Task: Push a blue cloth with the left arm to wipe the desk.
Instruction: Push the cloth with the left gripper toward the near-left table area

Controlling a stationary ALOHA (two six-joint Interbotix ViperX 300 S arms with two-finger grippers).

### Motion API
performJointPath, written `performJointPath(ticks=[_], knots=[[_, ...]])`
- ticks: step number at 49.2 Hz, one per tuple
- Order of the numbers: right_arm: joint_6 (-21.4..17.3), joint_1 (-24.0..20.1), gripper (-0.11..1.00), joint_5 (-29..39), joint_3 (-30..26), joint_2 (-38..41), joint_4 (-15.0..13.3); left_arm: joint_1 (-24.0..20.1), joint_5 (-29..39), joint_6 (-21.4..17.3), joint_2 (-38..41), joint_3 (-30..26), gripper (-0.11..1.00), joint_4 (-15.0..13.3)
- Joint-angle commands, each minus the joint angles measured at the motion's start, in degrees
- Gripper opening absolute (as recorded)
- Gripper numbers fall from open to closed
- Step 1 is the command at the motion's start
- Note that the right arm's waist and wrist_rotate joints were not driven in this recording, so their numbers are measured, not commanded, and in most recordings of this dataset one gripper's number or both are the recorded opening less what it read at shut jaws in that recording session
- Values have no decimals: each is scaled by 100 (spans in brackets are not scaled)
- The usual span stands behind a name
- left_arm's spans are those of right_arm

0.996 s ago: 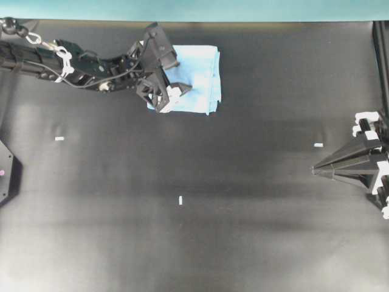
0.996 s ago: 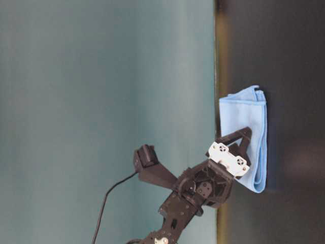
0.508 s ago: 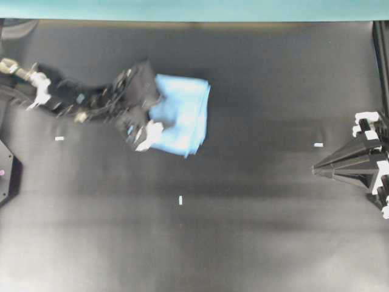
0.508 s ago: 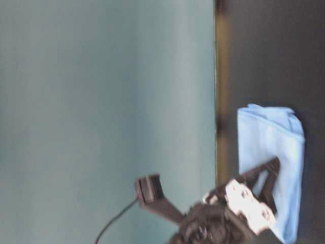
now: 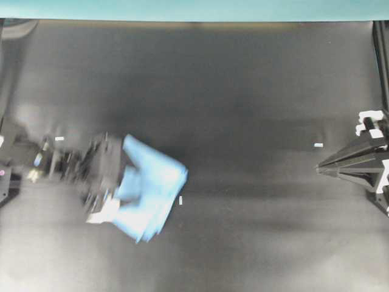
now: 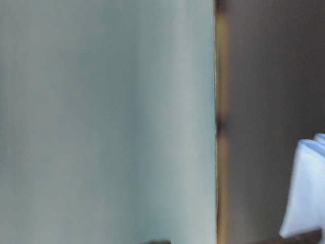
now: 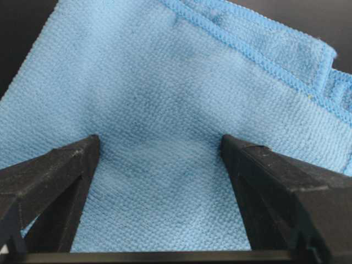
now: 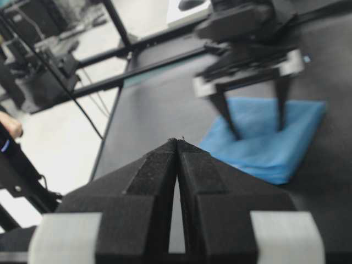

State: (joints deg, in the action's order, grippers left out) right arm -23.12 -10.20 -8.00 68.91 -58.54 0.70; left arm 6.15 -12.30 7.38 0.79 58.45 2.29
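The blue cloth [image 5: 155, 185] lies folded on the black desk [image 5: 243, 91], front left of the middle and turned at an angle. My left gripper [image 5: 129, 181] is blurred and reaches in from the left, open over the cloth's left part. In the left wrist view the cloth [image 7: 181, 71] fills the frame, and the left gripper [image 7: 159, 142] stands wide with both tips pressed down on the fabric, nothing pinched. From the right wrist view the left gripper [image 8: 257, 131] stands on the cloth [image 8: 275, 148]. My right gripper [image 5: 317, 169] rests shut at the right edge, its closed tips [image 8: 177, 141] empty.
Tiny white marks [image 5: 318, 145] [image 5: 180, 200] [image 5: 59, 139] dot the desk. A teal strip [image 5: 194, 9] runs along the far edge. A black frame post [image 5: 382, 61] stands at the right. At table level only a corner of the cloth [image 6: 307, 198] shows.
The left arm has swept the cloth from the far centre-left toward the front left, and the cloth has turned on the way. The right arm has stayed put.
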Motion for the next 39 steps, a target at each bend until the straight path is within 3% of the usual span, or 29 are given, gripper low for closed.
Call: performJointPath(ticks=[1,12,30,39], knots=[[0,0,0,26,-44,-97,9,510,70,220,-132,70,87,26],[0,0,0,35,-26,-220,9,1380,475,861,-229,211,87,18],[0,0,0,35,-26,-211,9,1441,501,958,-290,105,87,18],[0,0,0,53,-18,-220,9,1450,554,888,-791,-167,87,18]])
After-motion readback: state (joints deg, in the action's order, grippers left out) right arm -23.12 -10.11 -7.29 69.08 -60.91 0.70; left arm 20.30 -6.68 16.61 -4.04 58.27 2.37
